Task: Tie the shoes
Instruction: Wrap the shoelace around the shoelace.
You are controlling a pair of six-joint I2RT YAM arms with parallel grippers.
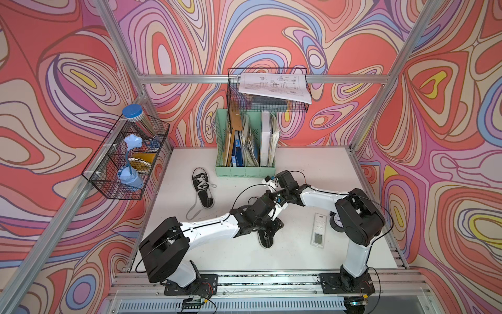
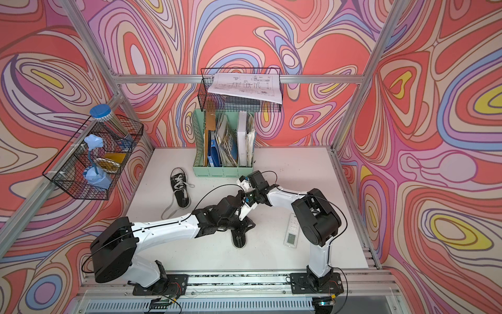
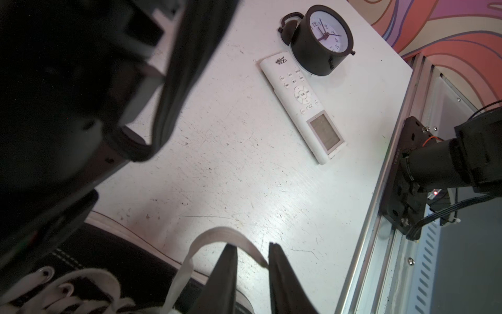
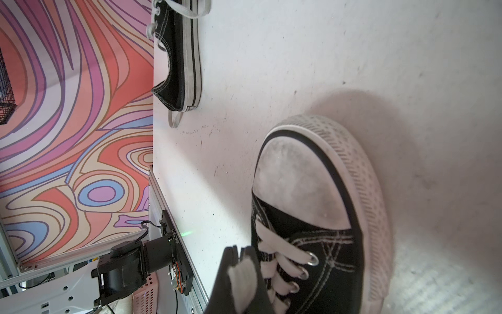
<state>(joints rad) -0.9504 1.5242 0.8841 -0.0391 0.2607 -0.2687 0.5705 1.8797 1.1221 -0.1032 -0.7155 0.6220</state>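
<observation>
Two black canvas shoes lie on the white table. One shoe (image 1: 203, 187) (image 2: 179, 190) rests apart at the far left, its white laces trailing loose. The near shoe (image 1: 265, 240) (image 2: 239, 240) lies under both arms, only its heel end showing in both top views. The right wrist view shows its greyish toe cap (image 4: 296, 187) and laced eyelets. My right gripper (image 4: 239, 248) is shut on a white lace (image 4: 243, 274) beside those eyelets. My left gripper (image 3: 252, 246) is open, with a lace loop (image 3: 217, 235) draped loosely across its fingertips.
A white remote (image 1: 319, 229) (image 3: 301, 106) and a black alarm clock (image 1: 335, 220) (image 3: 323, 40) lie right of the near shoe. A mint file organizer (image 1: 245, 152) stands at the back. Wire baskets hang at the left (image 1: 125, 163) and the back (image 1: 267, 89).
</observation>
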